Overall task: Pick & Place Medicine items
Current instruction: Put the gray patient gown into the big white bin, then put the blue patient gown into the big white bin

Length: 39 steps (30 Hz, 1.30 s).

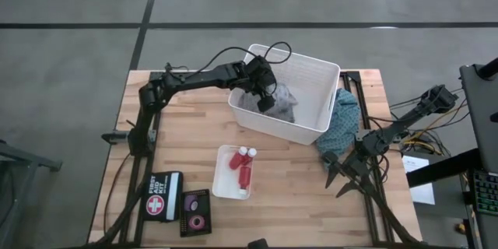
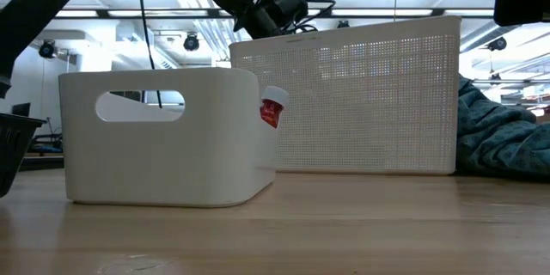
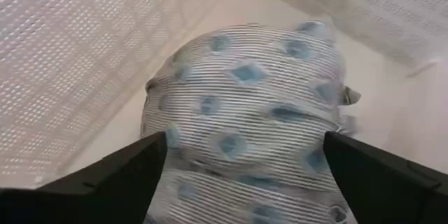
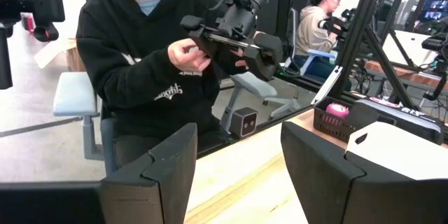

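Note:
Red bottles with white caps [image 1: 244, 167] lie in a small white bin [image 1: 221, 177] at the table's middle front; in the low view one bottle [image 2: 271, 112] sticks out past the bin's end. Pink and dark tape rolls [image 1: 194, 212] sit in a dark tray at the near left. My left gripper [image 1: 266, 101] hangs open inside the big perforated white basket [image 1: 311, 61], its fingers spread to either side over a striped cloth with blue spots [image 3: 252, 98] on the basket's floor. My right gripper [image 1: 340, 180] waits open at the near right.
A first-aid pouch [image 1: 163, 195] lies next to the tape tray. A teal cloth [image 1: 343, 120] is heaped against the basket's right side. A person sits beyond the table edge in the right wrist view, holding a hand-held controller [image 4: 231, 38].

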### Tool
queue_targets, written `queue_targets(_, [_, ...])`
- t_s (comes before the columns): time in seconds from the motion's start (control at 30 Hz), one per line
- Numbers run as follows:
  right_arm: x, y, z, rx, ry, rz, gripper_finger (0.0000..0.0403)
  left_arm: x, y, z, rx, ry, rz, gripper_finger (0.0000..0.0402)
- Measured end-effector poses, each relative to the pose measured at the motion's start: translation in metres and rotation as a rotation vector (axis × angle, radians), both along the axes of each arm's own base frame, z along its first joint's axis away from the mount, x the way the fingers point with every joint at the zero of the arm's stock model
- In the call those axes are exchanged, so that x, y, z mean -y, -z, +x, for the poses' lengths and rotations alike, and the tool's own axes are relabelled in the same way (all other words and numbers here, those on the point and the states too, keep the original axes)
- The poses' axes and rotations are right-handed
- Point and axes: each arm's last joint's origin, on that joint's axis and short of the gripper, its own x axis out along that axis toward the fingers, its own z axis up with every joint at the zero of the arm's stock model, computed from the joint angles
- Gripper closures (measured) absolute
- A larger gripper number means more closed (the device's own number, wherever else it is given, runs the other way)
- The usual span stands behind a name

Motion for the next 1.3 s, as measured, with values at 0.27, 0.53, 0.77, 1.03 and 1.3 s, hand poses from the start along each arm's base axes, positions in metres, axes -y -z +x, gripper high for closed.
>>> queue_targets(0.27, [0.0,0.0,0.0,0.001,0.0,-0.001,0.0197,0.001,-0.001,0.001,0.013,0.011,-0.006,0.0008])
queue_targets(0.53, [0.0,0.0,0.0,0.002,0.0,-0.001,0.0197,0.001,-0.009,0.001,0.065,-0.016,-0.021,0.0009])
queue_targets(0.77, [0.0,0.0,0.0,0.001,0.0,0.0,0.0197,0.007,-0.06,-0.012,0.184,-0.013,0.024,0.0009])
queue_targets(1.03, [0.0,0.0,0.0,0.0,0.0,-0.001,0.0197,0.029,-0.121,-0.046,0.314,0.031,0.101,0.0009])
queue_targets(1.3, [0.0,0.0,0.0,-0.001,0.0,0.0,0.0197,0.076,-0.135,-0.086,0.519,0.068,0.245,0.0019])
